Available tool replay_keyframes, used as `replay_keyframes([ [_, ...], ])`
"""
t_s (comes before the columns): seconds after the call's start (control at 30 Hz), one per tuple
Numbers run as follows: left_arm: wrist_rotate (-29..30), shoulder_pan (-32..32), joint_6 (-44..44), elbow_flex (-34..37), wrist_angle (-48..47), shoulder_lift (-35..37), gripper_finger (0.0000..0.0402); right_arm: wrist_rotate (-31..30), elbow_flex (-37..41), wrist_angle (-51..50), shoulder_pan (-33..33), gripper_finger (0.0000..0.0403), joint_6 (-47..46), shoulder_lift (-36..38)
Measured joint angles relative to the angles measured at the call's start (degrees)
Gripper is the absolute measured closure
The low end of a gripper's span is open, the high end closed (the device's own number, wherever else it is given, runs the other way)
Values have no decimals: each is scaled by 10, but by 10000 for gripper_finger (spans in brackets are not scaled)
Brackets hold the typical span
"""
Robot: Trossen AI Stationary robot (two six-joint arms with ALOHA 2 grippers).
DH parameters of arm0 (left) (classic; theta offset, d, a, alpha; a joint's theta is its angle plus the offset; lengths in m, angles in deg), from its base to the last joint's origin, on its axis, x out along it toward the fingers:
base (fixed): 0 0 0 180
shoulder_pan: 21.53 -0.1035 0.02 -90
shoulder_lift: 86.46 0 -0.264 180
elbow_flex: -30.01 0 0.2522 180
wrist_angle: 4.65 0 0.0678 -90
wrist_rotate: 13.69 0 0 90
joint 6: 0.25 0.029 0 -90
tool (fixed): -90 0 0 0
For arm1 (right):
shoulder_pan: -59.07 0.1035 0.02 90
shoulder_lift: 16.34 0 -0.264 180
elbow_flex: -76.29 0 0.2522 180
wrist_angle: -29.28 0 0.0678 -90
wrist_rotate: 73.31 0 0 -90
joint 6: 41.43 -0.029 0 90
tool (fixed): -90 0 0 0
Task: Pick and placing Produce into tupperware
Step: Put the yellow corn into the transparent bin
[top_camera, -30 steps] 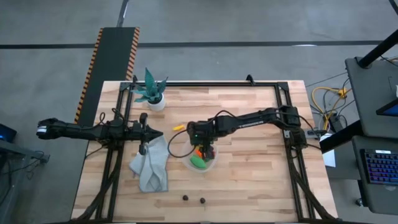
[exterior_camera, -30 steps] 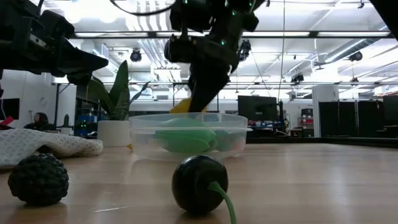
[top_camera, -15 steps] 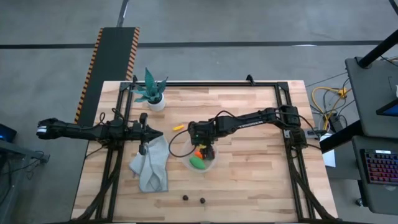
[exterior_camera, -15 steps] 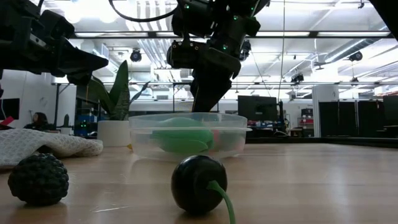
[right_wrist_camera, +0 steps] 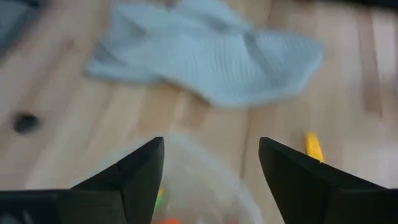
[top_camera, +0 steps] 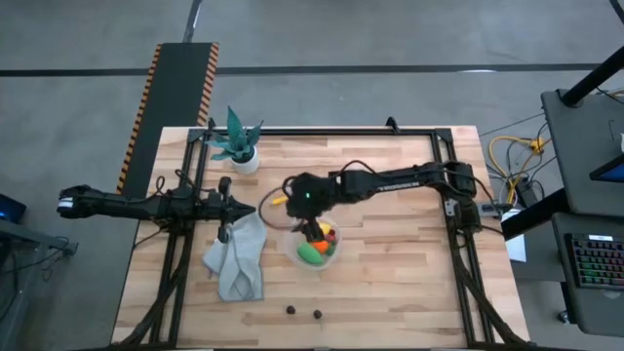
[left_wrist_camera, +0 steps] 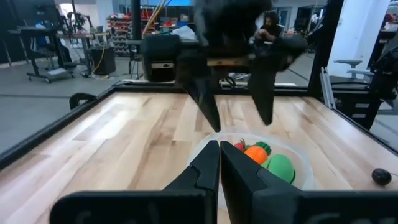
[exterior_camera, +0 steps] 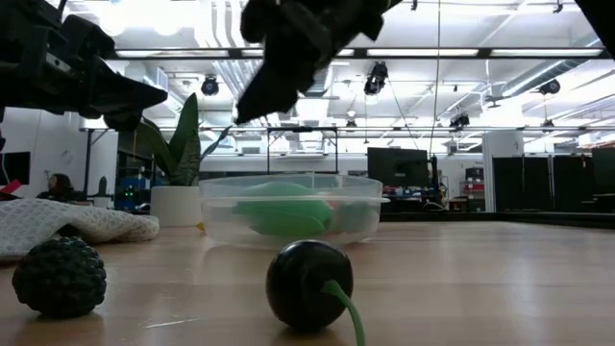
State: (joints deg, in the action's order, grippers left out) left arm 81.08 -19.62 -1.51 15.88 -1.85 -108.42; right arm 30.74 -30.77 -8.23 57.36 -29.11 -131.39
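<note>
The clear round tupperware (top_camera: 317, 248) stands on the table near its middle. In it lie the green oval (left_wrist_camera: 280, 167), the orange carrot (left_wrist_camera: 255, 154) and a red piece (left_wrist_camera: 239, 146). A thin yellow piece (top_camera: 279, 199) lies on the table, left of and beyond the tupperware. Two dark brown pieces (top_camera: 291, 310) (top_camera: 317, 314) sit by the near edge. My right gripper (top_camera: 304, 216) is open and empty, raised over the tupperware's far-left rim. My left gripper (top_camera: 244, 210) is shut and waits above the cloth's far end.
A grey-green cloth (top_camera: 237, 255) lies crumpled left of the tupperware, and a teal potted plant (top_camera: 237, 144) stands near the far-left corner. A black frame runs along the left, far and right edges of the table. Bare wood lies right of the tupperware.
My right gripper has risen out of the tupperware and swung up and toward the table's left. The carrot and the green oval stay lying in the tupperware.
</note>
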Motion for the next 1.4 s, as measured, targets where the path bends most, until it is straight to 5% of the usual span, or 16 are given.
replay_keyframes([
  [0.43, -1, 0, 17, 0, 25, 0, 402, 39, -59, 1, -80, 157, 47, -89],
  [0.67, -1, 0, 17, 0, 24, 0, 402, 38, -102, -39, -80, 167, 28, -51],
  [0.8, -2, 0, 16, 0, 23, 0, 402, 37, -67, -60, -67, 225, 25, 33],
  [1.0, -10, 0, 16, 0, 24, -1, 402, -34, 92, -63, -5, 375, 24, 239],
  [1.3, -10, 0, 21, 0, 41, 0, 402, -286, 392, 74, 164, 394, -81, 560],
  [1.4, -10, 0, 36, 0, 60, 0, 402, -322, 482, 146, 213, 394, -81, 631],
])
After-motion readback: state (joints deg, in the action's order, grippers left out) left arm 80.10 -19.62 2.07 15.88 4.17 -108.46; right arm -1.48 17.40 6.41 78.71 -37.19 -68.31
